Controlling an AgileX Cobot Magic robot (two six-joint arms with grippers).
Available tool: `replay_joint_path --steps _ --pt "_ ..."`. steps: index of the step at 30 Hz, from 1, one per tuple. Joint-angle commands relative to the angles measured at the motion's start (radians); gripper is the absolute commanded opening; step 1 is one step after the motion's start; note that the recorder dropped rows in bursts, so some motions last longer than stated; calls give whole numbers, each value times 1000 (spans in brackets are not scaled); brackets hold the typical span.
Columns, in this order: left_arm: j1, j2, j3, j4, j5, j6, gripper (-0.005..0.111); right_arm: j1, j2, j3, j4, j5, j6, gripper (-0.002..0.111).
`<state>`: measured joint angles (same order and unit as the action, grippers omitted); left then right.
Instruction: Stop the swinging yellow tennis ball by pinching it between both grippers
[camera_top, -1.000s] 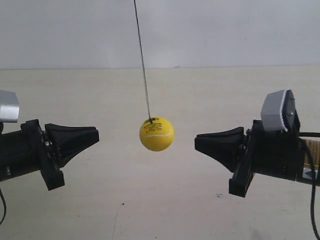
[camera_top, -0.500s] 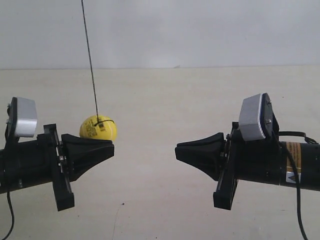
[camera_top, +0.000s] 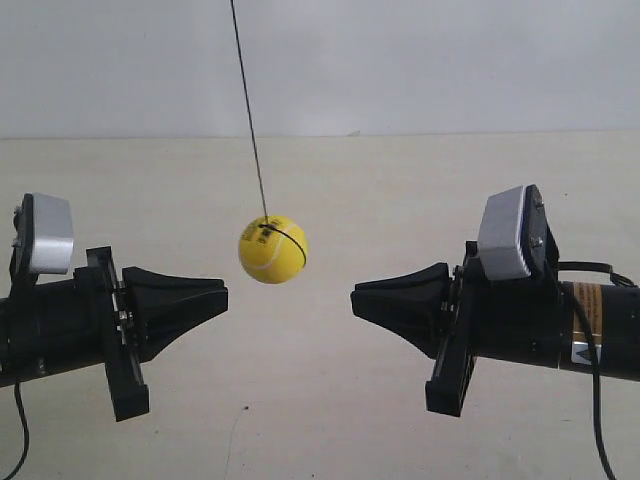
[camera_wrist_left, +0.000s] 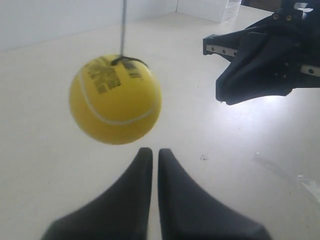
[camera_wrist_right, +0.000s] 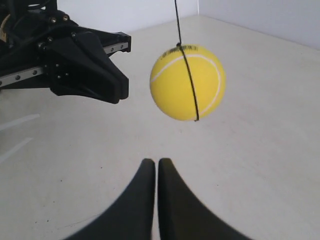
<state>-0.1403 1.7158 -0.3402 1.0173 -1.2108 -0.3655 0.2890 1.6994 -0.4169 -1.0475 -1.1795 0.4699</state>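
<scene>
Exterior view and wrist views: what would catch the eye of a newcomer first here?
The yellow tennis ball hangs in mid-air on a thin black cord, bright against the pale surface and touching nothing. On either side, the left gripper and the right gripper point at each other with jaws closed.

— The exterior camera?
— Low, side-on, facing the far wall (camera_top: 450, 60).
— Wrist ones?
— Each looks past its own tips, left gripper (camera_wrist_left: 150, 152) and right gripper (camera_wrist_right: 151, 162), toward the other; both share the yellow tennis ball (camera_wrist_left: 115, 100), close.
</scene>
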Motion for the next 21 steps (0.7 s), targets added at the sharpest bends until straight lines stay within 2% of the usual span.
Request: replay_joint_path --steps 1,21 --pt "-8 2 -5 -12 -10 7 5 0 0 -4 25 2 -25 0" --pt "-11 2 -5 -5 -10 0 5 1 0 -4 28 -20 -24 0"
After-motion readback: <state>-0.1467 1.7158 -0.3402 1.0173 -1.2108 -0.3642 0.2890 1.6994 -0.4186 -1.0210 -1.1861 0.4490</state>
